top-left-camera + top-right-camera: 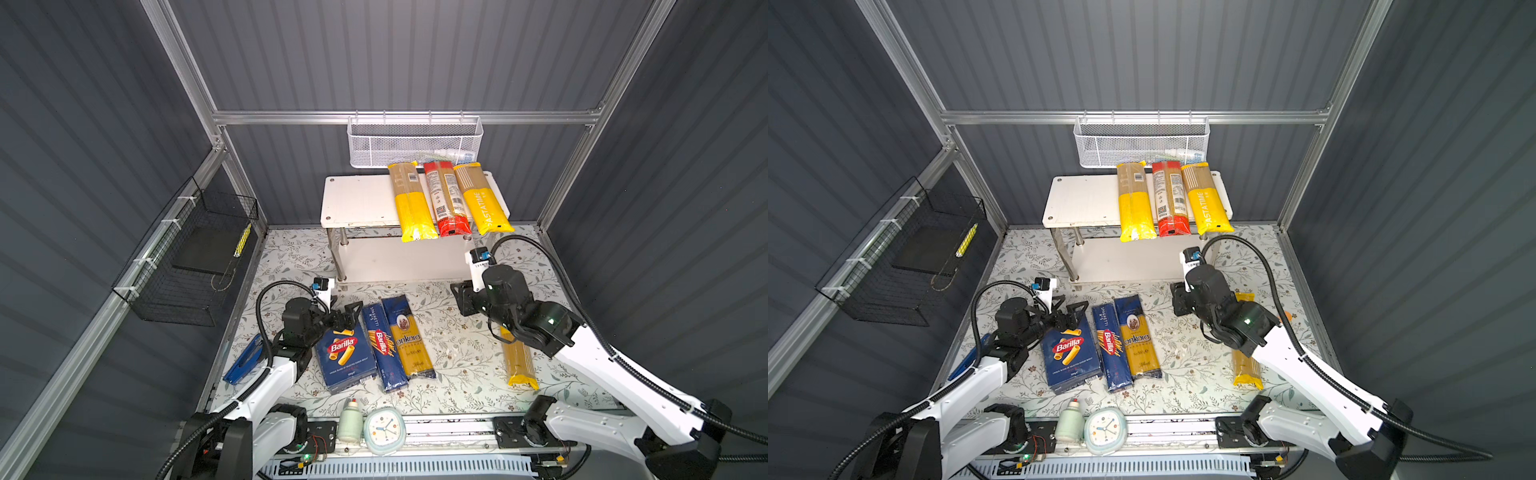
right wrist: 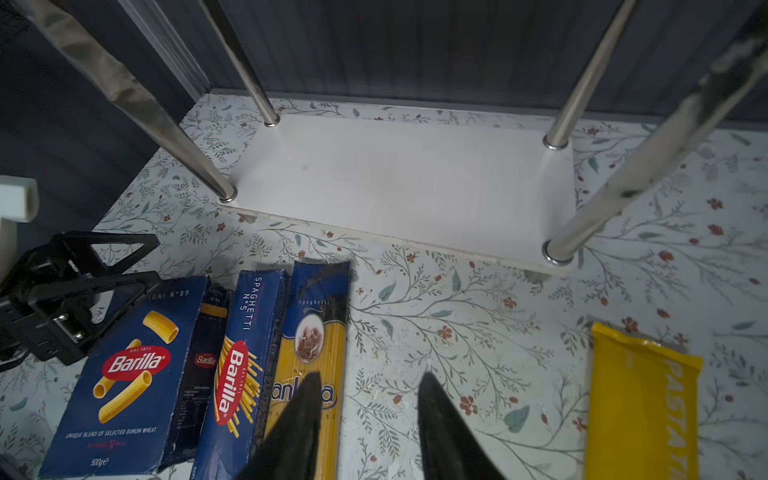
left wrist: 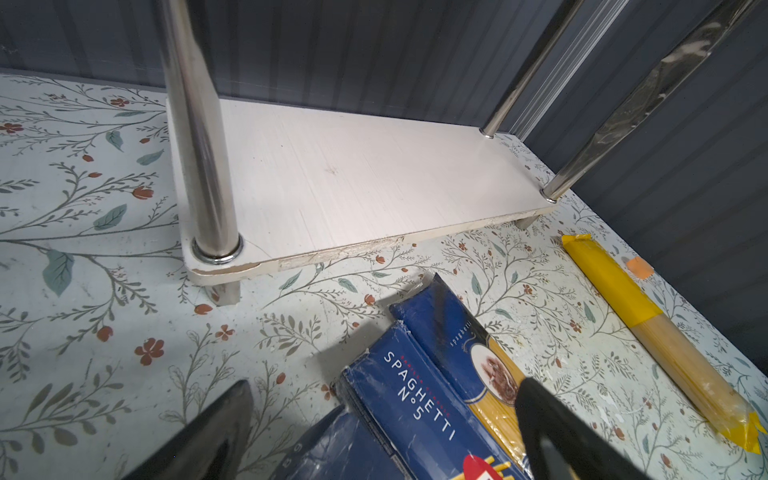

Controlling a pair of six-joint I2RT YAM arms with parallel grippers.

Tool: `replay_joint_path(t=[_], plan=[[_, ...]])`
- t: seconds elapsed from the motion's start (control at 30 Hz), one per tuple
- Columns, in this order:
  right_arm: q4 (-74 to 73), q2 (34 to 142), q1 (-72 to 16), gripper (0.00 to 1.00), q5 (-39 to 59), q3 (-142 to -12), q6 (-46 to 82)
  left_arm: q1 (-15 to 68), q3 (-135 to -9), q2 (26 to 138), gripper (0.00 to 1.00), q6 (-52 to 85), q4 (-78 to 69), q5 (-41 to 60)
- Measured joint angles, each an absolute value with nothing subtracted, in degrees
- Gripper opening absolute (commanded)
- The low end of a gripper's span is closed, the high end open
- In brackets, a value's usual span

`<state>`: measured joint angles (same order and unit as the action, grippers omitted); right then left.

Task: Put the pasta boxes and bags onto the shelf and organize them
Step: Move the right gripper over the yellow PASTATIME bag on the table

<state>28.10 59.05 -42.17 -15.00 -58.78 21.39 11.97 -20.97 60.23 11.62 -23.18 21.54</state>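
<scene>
**Clerk:** What are you listing, left to right?

**Me:** Item one: my left gripper (image 1: 347, 316), jaws standing wide and gripping nothing. It is hovering over the far end of the wide Barilla box (image 1: 345, 357), which is lying flat at seven o'clock on the table (image 1: 457, 374).
Item two: the narrow spaghetti box (image 1: 382, 345), touching the wide one on its three o'clock side.
Item three: the ankara bag (image 1: 409, 336), lying against that box, near six o'clock.
Item four: my right gripper (image 2: 368, 382), fingers parted with nothing between them, hanging at three o'clock of the bag's far end.
Item five: a loose yellow bag (image 1: 519, 365) at four o'clock, partly under my right arm.

**Clerk:** And the shelf (image 1: 357, 199)?

**Me:** It is standing at twelve o'clock. Its top tier is carrying the left yellow bag (image 1: 411, 203), the red bag (image 1: 446, 199) and the right yellow bag (image 1: 482, 199), side by side. The lower board is lying bare.

**Clerk:** Which step?

**Me:** I am judging it as choosing the next pick, with four items still waiting on the table. The next move is calling for lowering onto one item and closing across its narrow width. The wide box probably needs a grip on its thin edge.
</scene>
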Motion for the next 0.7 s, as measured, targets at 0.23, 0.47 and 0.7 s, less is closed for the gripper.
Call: replay_joint_path(t=[0.23, 0.47, 0.7], plan=[[26.83, 53.89, -39.68, 0.53, -15.42, -50.35, 25.78, 11.97, -20.88, 59.70, 0.99, 11.62, -23.16, 21.54], [26.09, 52.07, -37.58, 0.63, -15.40, -46.28, 28.40, 11.97, -20.88, 59.35, 0.99, 11.62, -23.14, 20.99], [25.65, 50.26, -34.59, 0.79, -15.18, -41.74, 30.20, 11.97, -20.88, 59.42, 0.99, 11.62, -23.18, 21.04]])
